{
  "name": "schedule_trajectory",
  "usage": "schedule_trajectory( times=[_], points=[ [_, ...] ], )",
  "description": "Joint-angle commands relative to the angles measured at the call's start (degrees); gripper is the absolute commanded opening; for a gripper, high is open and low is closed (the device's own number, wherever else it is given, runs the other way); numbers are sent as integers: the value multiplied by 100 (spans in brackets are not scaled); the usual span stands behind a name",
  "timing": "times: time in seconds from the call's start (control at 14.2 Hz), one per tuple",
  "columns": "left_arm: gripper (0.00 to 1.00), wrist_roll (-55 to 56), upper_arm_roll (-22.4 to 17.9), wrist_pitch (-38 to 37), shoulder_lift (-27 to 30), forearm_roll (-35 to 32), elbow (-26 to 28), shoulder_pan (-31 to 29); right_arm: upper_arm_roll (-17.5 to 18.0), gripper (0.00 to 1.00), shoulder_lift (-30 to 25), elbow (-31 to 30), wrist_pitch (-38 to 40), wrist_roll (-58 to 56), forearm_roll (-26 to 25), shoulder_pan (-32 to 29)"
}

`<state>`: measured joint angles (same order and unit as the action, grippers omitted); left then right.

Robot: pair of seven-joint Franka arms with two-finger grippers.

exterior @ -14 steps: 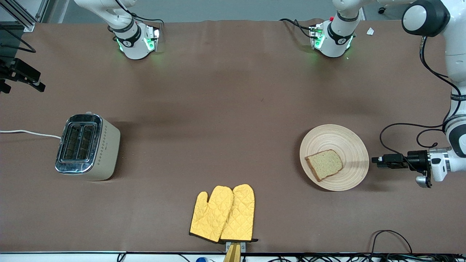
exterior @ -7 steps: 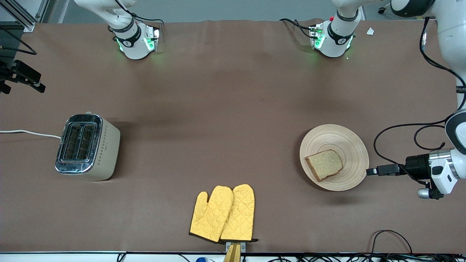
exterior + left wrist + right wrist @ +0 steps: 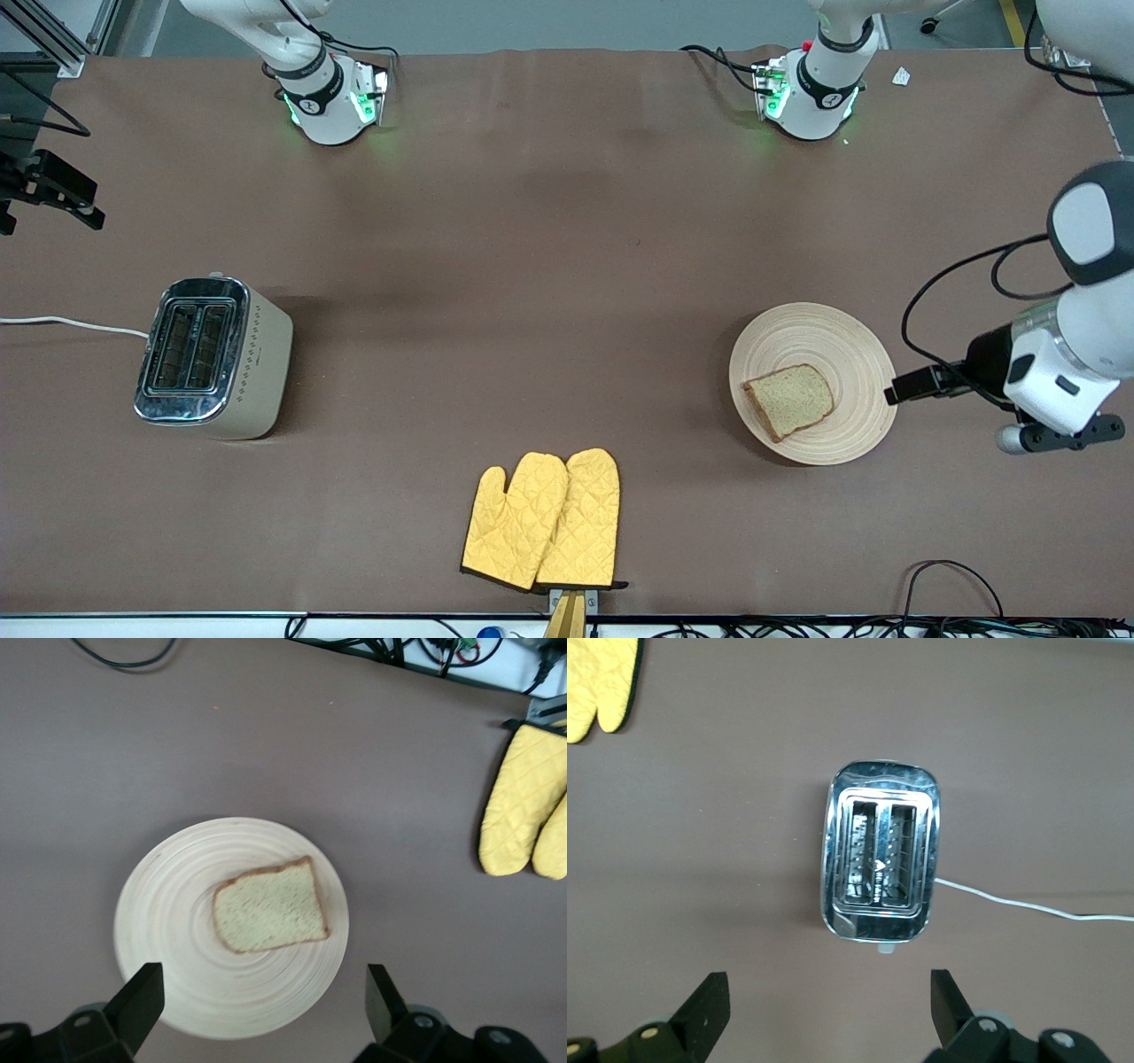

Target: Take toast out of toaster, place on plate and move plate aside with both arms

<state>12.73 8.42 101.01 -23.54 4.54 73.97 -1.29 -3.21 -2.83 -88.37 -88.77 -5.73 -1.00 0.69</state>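
We see the left arm (image 3: 1076,346) changed most against the earlier pictures; its elbow has dropped into the front view and its forearm has swung round, so the wrist now slopes down toward the plate from the left arm's end of the table; the left gripper (image 3: 895,392) has risen well above the plate's rim, at the edge that faces that end; in the left wrist view its fingers (image 3: 142,1001) stand wide apart, released, with the plate's edge below them. The table (image 3: 567,266), toaster (image 3: 213,357) and mitts (image 3: 542,520) lie as before; so do the plate (image 3: 824,341) and the toast (image 3: 788,400), which rests flat on the plate, on the part nearer the front camera. The right arm waits, only a bit of it showing at the edge of the front view; the right gripper (image 3: 828,1010) hangs over the toaster (image 3: 881,862), its fingers spread apart and holding nothing.
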Motion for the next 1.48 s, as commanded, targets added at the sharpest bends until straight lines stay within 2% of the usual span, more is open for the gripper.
schedule_trajectory(
  times=[0.0,0.14,0.42,0.56,0.71,0.99,1.2,1.41],
  points=[
    [100,-7,46,-519,647,-592,223,-64,57,100,-157,-128,166,388,144,-78],
    [100,-156,55,-792,1129,-1172,318,119,66,100,-148,-110,167,310,126,-86],
    [100,-752,-25,-1257,2159,-1017,978,33,66,100,-139,-93,141,151,91,-86],
    [100,-983,-86,-1784,2230,-894,961,-72,66,100,-139,-101,132,151,100,-86],
    [100,-1167,-34,-1856,2274,-464,978,-275,75,100,-139,-101,123,151,100,-86],
    [100,-1106,63,-1830,2406,-410,1127,-292,75,100,-148,-119,88,151,91,-86],
    [100,-1089,264,-1462,2845,-401,1759,-301,75,100,-148,-128,88,151,100,-86],
    [100,-1124,265,-1470,2732,-427,1612,-310,75,100,-148,-128,88,151,100,-86]
  ],
)
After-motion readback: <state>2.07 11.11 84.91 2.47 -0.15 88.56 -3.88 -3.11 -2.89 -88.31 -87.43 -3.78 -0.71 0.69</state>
